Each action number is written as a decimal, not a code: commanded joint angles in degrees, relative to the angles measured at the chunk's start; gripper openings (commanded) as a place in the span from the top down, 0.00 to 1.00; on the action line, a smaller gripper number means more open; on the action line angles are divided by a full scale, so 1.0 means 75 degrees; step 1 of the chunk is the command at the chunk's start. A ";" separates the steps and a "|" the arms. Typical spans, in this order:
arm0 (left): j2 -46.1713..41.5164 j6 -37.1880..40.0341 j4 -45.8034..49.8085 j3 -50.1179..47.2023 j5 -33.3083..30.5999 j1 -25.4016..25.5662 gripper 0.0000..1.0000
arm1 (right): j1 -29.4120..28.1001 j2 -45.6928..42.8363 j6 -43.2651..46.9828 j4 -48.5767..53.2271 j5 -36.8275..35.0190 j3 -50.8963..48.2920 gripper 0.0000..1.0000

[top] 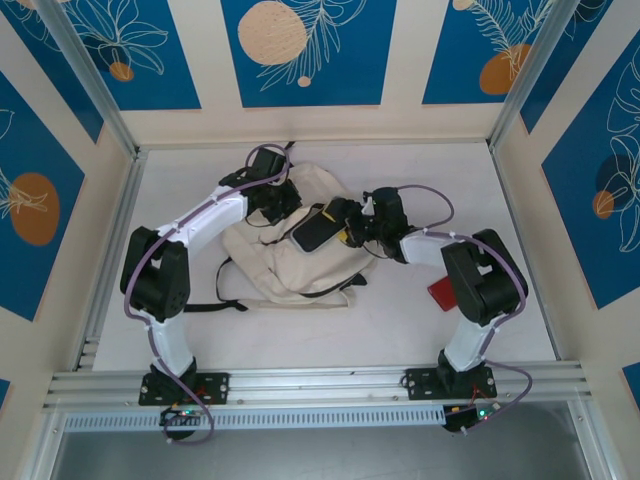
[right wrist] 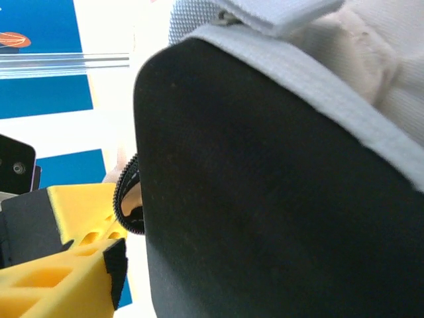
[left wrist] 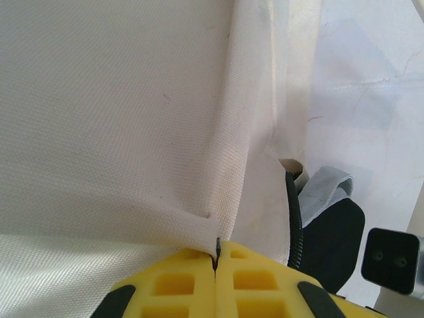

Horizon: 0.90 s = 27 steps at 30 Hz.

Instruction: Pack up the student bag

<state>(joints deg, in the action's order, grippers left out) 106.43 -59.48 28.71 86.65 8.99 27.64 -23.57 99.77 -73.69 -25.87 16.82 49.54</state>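
Note:
The cream student bag (top: 290, 262) lies in the middle of the table. My left gripper (top: 283, 200) is at its far left corner. In the left wrist view its yellow fingers (left wrist: 173, 283) are shut on a fold of the bag's fabric (left wrist: 119, 119) with black zipper edge. A flat black case (top: 315, 228) with grey trim lies slanted at the bag's opening. My right gripper (top: 348, 228) is at its right end, jaws open. Its one visible finger (right wrist: 73, 285) stands a little apart from the case (right wrist: 278, 199); the other is hidden behind it.
A small red object (top: 440, 295) lies on the table beside the right arm. Black straps (top: 215, 306) trail from the bag toward the left arm. Frame rails border the table on all sides. The bag's black zipper (right wrist: 122, 205) curves just left of the case.

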 commanded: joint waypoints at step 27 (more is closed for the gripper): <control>-0.0581 0.1636 -0.0291 0.0342 0.1135 -0.0146 1.00 | 0.0034 0.0700 0.1773 0.2358 0.3354 0.1285 0.64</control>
<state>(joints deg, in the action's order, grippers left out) 106.19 -50.15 28.82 86.98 13.63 26.72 -23.35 103.15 -61.39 -10.20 38.26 57.52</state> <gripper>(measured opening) 0.048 0.367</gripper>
